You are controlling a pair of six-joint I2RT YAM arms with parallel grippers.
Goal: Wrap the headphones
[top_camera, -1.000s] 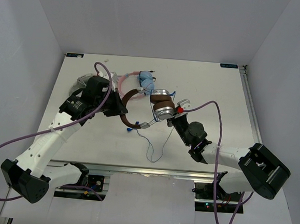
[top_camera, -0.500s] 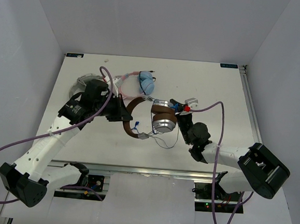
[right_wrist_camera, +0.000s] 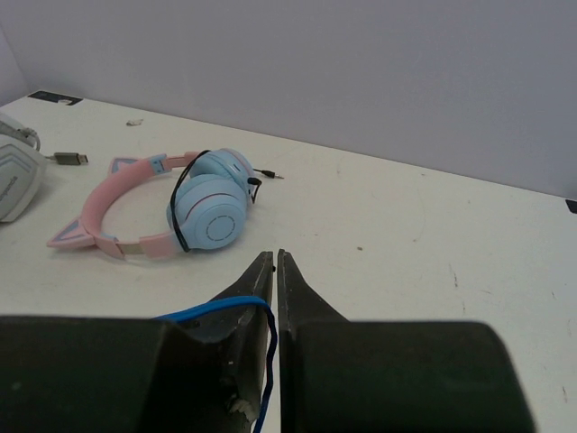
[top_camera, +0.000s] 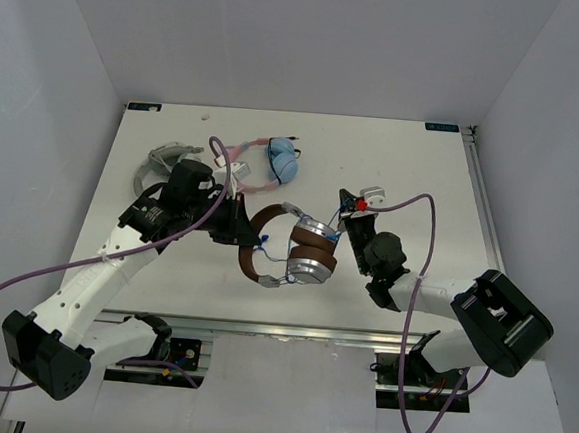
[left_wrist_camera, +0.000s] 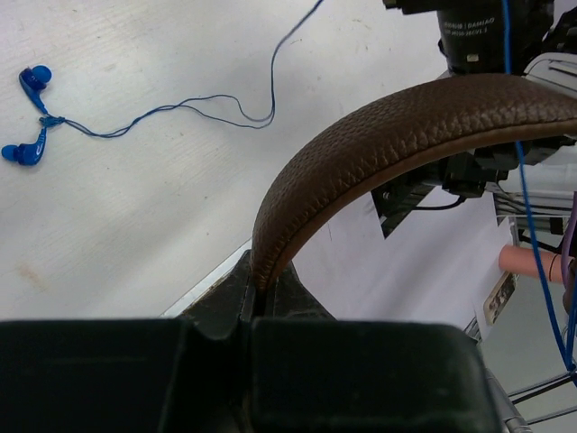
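Left gripper (top_camera: 237, 226) is clamping the brown headband (left_wrist_camera: 406, 126) of the headphones (top_camera: 308, 256). They're sitting mid-table toward the near edge, between the two grippers. Can't tell if the cups are touching the table (top_camera: 424, 167).

Right gripper (right_wrist_camera: 274, 263) is pinching nearly closed. The blue cable (right_wrist_camera: 236, 307) is draping over one finger and running down into the slit.

Left wrist is showing blue earbuds (left_wrist_camera: 27, 81) lying on the table with a thin wire trailing, and the table edge running diagonally behind the headband.

Right wrist is showing the pink cat-ear pair (right_wrist_camera: 194, 212) and the grey-white pair (right_wrist_camera: 13, 176) lying ahead on the table, apart from the fingers.

Top view is showing bare tabletop right of the right arm, out to the right-hand edge.
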